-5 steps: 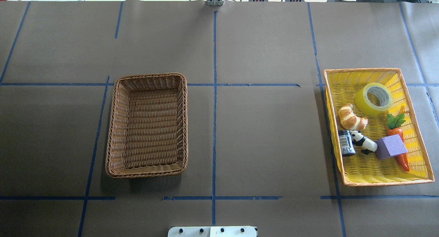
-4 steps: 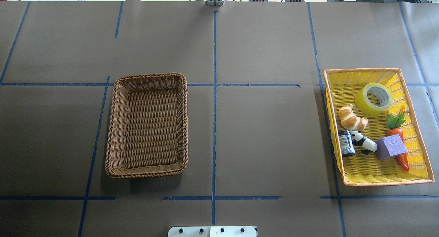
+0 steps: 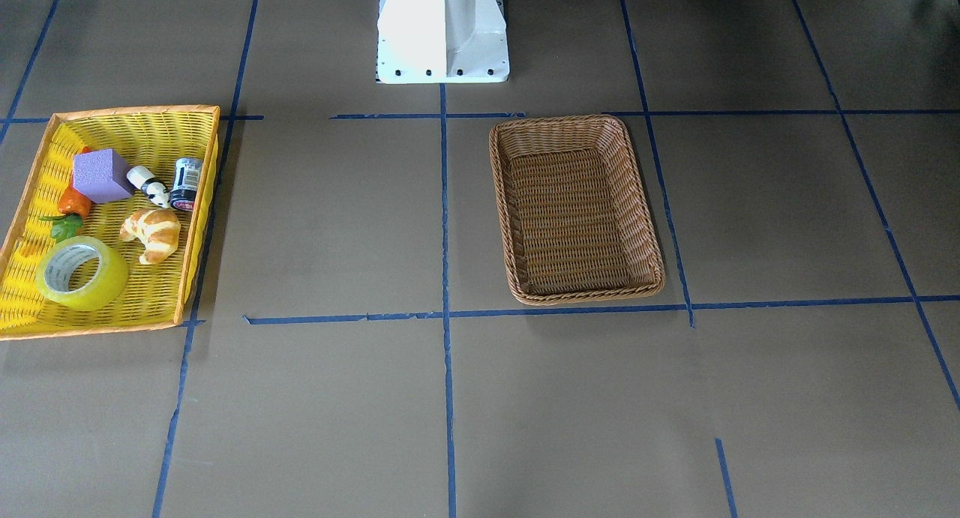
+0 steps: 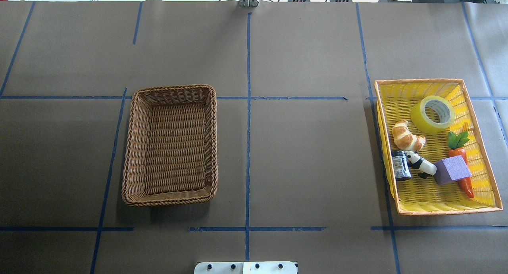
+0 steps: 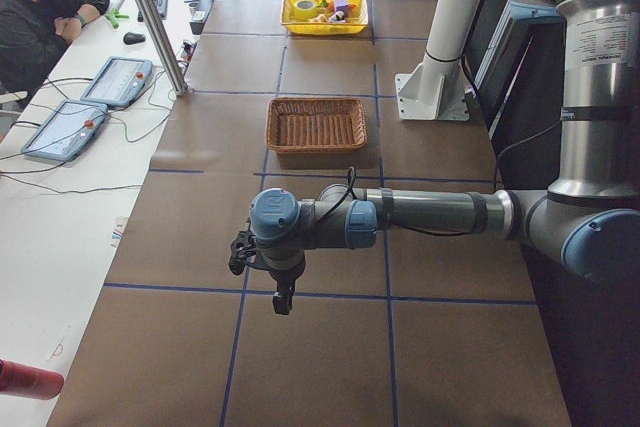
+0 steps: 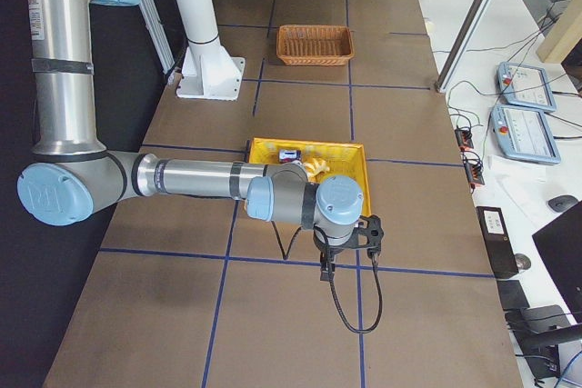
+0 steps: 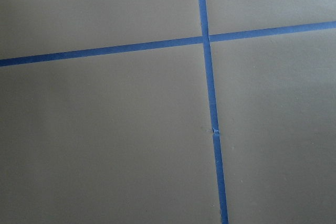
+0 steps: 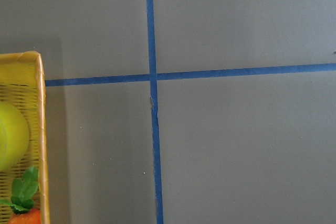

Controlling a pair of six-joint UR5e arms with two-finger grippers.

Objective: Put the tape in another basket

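Tape (image 4: 432,114): wide roll, translucent yellow-green, with a white printed core. It lies with the core hole facing up, in the far end of the yellow mesh basket (image 4: 418,81) on the robot's right side. It sits close to that basket's far and outer walls; whether it touches them cannot be told. Croissant (image 4: 406,136) is just beside the tape on the inner side, and the carrot (image 4: 457,153) leaves are near its near edge. Further back toward the robot lie a purple cube (image 4: 452,169) resting over the carrot, a panda figure (image 4: 420,163), and a dark jar (image 4: 401,165) against the inner wall.

Wicker basket (image 4: 174,87): brown with a braided rim, left of the table's centre line, its woven floor showing whole. It is well apart from the yellow basket. Between the two lies a wide stretch of brown-papered table (image 4: 309,155) crossed by blue tape lines.

Left gripper (image 5: 284,299) hangs pointing down over the table toward the robot's left end, well apart from the wicker basket. It shows only in the side view, so how far its fingers are spread cannot be told. Its wrist view has only paper and blue lines.

Right gripper (image 6: 326,270) hangs pointing down just past the yellow basket's outer wall and holds nothing visible. Its opening cannot be told either. Its wrist view catches the basket's orange rim, an edge of the tape and the carrot leaves at the left border.
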